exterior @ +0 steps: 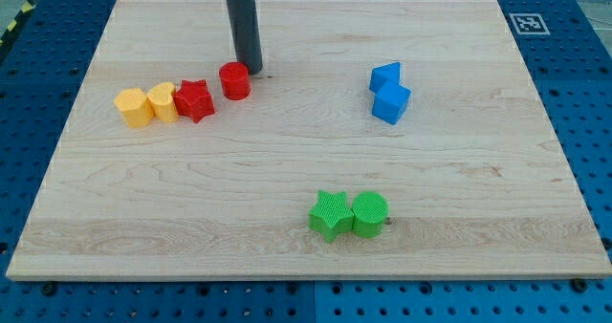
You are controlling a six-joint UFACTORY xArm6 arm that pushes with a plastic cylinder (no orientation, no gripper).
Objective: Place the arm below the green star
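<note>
The green star [330, 214] lies near the view's bottom centre of the wooden board [306, 256], touching a green cylinder [370, 214] on its right. My tip [251, 70] is at the view's upper left, far from the green star, above it and to its left in the view. The tip stands just to the upper right of a red cylinder [234, 80], close to it or touching it.
A red star [194, 100], a yellow heart-like block [164, 101] and a yellow hexagonal block [134, 107] form a row at the left. Two blue blocks [385, 76] [391, 103] sit together at the upper right. A fiducial marker [527, 23] lies off the board's top right corner.
</note>
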